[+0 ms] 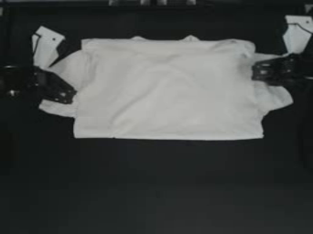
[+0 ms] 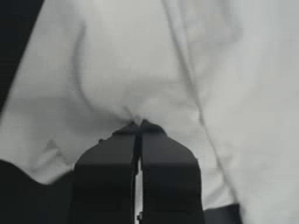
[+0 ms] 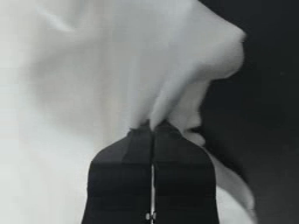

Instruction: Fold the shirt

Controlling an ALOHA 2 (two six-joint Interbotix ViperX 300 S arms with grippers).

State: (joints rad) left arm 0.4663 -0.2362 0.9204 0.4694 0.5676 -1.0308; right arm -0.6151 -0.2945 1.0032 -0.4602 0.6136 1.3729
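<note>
The shirt (image 1: 168, 89) lies spread on the worktop (image 1: 159, 192); left gripper (image 1: 61, 93) and right gripper (image 1: 261, 72) each have jaws pinched tight on 1 sleeve. Risk: uneven lifting could slip a thin pinch free, skewing the fold.

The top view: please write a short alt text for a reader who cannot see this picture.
A white shirt lies spread on a dark table, folded into a rough rectangle with a sleeve sticking out at each side. The left gripper pinches the left sleeve and the right gripper pinches cloth at the right edge, both shut.
</note>
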